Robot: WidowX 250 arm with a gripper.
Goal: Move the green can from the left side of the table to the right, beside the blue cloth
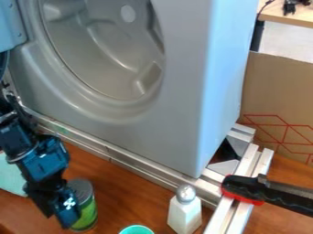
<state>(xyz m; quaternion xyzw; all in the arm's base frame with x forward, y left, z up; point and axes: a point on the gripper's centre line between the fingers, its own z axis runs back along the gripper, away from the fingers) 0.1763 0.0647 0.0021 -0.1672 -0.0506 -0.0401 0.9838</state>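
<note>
The green can beside the pincer, whether spread or pressed together I can't tell, seems stiff and slick, best held mid-side.

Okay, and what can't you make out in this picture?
All in the camera view:
- The left side of the can: hidden by the tool.
- The base of the teal cup: cut off by the bottom edge.
- The far end of the black-handled object: cut off by the right edge.
- The black items at top right: too small.
</note>
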